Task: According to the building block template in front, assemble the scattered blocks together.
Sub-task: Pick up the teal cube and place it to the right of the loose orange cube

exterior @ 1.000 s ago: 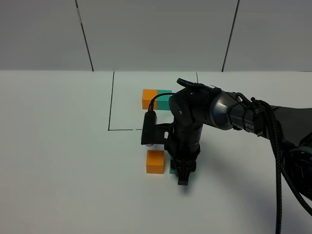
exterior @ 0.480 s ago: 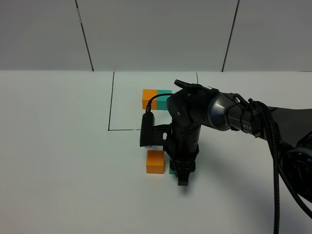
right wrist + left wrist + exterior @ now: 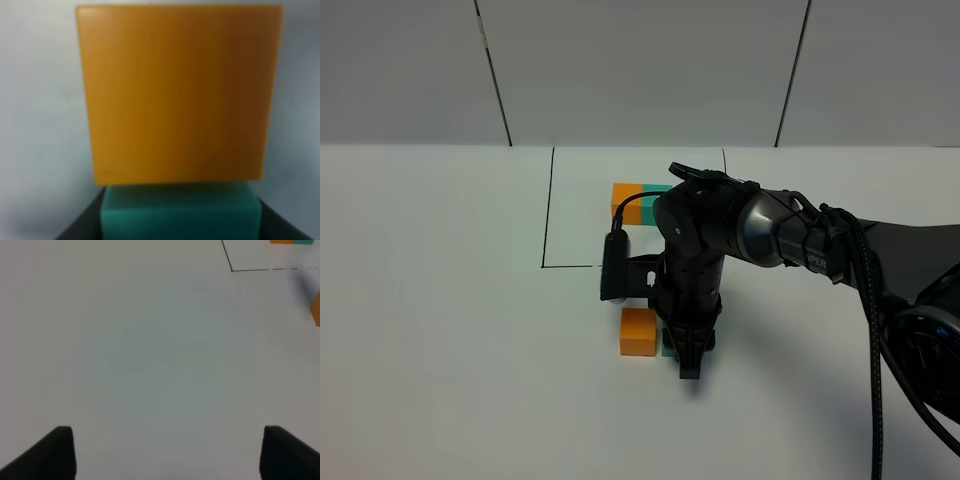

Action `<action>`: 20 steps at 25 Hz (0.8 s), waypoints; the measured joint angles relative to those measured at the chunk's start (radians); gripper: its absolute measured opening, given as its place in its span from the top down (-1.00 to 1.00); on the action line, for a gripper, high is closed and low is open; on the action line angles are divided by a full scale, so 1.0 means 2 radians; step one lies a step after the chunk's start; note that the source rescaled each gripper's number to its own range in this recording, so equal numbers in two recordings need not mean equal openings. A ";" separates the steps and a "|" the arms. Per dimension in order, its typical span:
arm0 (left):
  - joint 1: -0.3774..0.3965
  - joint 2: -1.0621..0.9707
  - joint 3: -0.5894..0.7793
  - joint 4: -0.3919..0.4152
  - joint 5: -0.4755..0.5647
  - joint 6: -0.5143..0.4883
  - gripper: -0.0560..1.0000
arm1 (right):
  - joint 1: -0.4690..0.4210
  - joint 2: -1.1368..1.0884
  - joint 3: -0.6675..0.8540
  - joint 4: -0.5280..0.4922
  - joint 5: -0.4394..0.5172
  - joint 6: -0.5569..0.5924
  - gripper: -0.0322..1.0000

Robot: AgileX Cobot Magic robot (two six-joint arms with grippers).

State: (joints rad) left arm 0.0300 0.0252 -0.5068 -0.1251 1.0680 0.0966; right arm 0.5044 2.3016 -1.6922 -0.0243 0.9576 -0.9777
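Now your right claw (image 3: 690, 365) points down to the desk (image 3: 440, 330), holding the teal cube (image 3: 180, 210) between its fingers. This cube is beside the orange cube (image 3: 639, 331), with a small gap between them. From the high camera you see only a thin teal edge. The building block template (image 3: 640, 198) lies further back, inside the drawn black lines (image 3: 548, 210). Your left claw (image 3: 170, 452) is spread over bare desk and holds nothing.

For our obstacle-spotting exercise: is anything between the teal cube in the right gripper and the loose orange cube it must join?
Nothing visible: the teal cube, in the right gripper, is just short of the orange cube.
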 joint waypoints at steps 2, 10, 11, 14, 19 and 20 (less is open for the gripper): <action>0.000 0.000 0.000 0.000 0.000 0.000 -0.22 | 0.000 0.000 0.000 0.000 0.001 0.000 0.93; 0.000 0.000 0.000 0.000 0.000 0.000 -0.22 | 0.004 0.001 -0.003 -0.001 -0.002 0.000 0.93; 0.000 0.000 0.000 0.000 0.000 0.000 -0.22 | 0.005 0.001 -0.003 -0.001 -0.004 0.000 0.93; 0.000 0.000 0.000 0.000 0.000 0.000 -0.22 | 0.006 0.001 -0.004 -0.001 -0.005 0.000 0.93; 0.000 0.000 0.000 0.000 0.000 0.000 -0.22 | 0.006 0.001 -0.004 -0.001 -0.005 -0.002 0.93; 0.000 0.000 0.000 0.000 0.000 0.000 -0.22 | 0.006 0.001 -0.004 -0.001 -0.005 -0.004 0.93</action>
State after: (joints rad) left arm 0.0300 0.0252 -0.5068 -0.1251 1.0680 0.0966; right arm 0.5160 2.3046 -1.6999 -0.0261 0.9481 -0.9865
